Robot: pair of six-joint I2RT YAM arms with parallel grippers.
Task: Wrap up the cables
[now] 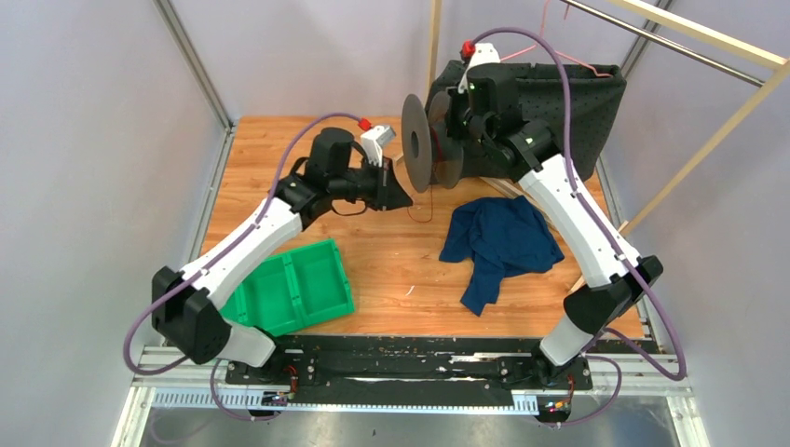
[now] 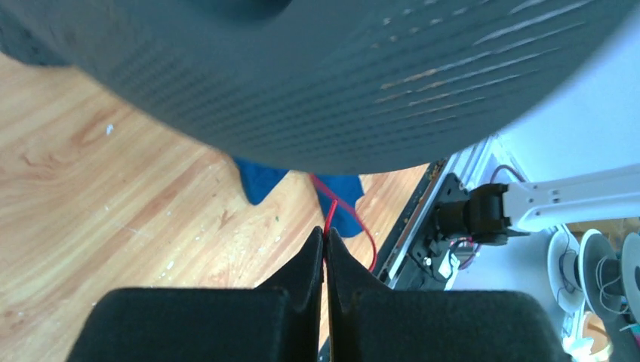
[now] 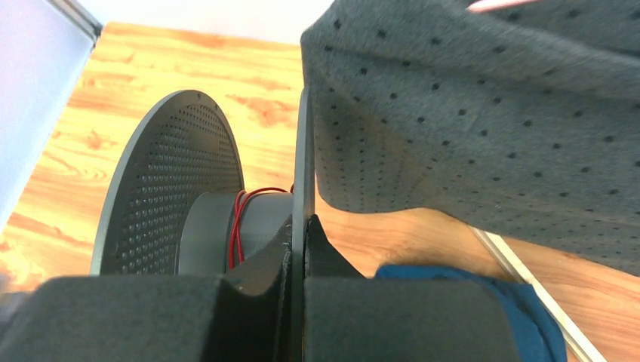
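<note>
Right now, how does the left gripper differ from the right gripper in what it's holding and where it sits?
The left gripper pinches the thin red cable; the right gripper clamps one flange edge of the dark grey spool. The left gripper sits left of the spool; the right gripper sits right of it, beside the dotted grey fabric. Both are black and shut.

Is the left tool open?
No, the left tool is shut, pinching the red cable at its tip.
</note>
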